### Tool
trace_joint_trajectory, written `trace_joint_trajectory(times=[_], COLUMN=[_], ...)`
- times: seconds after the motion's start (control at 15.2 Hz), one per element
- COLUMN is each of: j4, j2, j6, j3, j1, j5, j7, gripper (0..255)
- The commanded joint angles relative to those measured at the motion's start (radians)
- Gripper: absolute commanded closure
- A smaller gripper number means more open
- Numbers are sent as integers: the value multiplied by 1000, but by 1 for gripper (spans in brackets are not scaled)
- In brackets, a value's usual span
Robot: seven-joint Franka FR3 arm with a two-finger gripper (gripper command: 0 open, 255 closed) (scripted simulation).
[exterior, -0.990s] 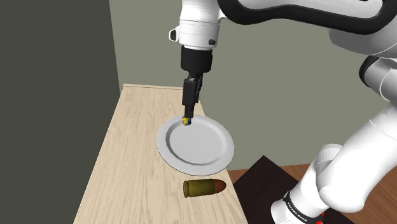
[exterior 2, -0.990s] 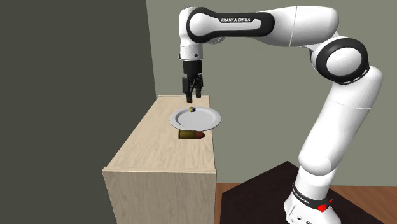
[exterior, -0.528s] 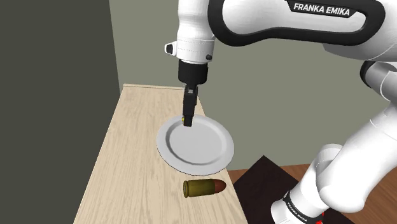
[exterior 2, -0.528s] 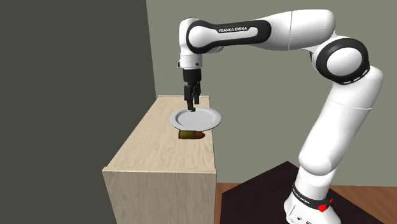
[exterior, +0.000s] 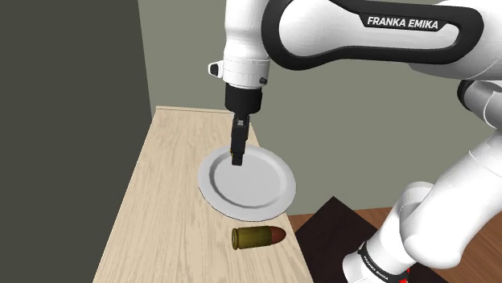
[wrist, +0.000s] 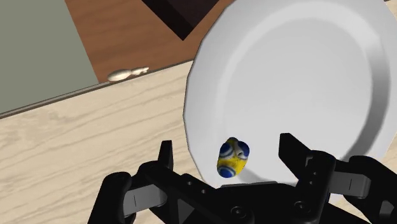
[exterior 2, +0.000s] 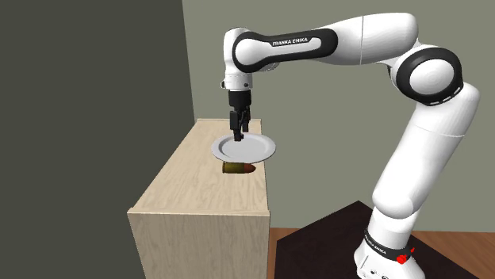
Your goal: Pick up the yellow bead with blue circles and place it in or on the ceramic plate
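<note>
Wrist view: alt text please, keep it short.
A yellow bead with blue circles shows at the rim of a white plate, between the black fingers of the open gripper, touching neither. The plate rests on a light wooden tabletop.

The plate [exterior: 259,191] sits toward the tabletop's right edge in the shoulder view, with a cartridge [exterior: 257,236] lying just nearer. Above the plate's far rim hangs the end effector [exterior: 238,161], the bead [wrist: 233,158] between its fingers, touching neither.

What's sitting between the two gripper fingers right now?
In the wrist view, the yellow bead with blue circles lies between the parted fingers, touching neither, over the white plate near its rim.
</note>
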Motion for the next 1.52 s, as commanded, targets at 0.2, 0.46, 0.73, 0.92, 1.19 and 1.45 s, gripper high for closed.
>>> trace_joint_trajectory(times=[0.2, 0.46, 0.73, 0.92, 1.19, 1.45], j4=[0, -1, 15, 61, 127, 199], j2=[0, 0, 1, 7, 19, 35], j6=[1, 1, -13, -54, -109, -166], j3=[0, 0, 0, -1, 0, 1], j1=[0, 0, 0, 0, -1, 0], j5=[0, 0, -1, -3, -7, -13], j7=[0, 1, 1, 6, 14, 23], gripper=[255, 255, 255, 255, 255, 255])
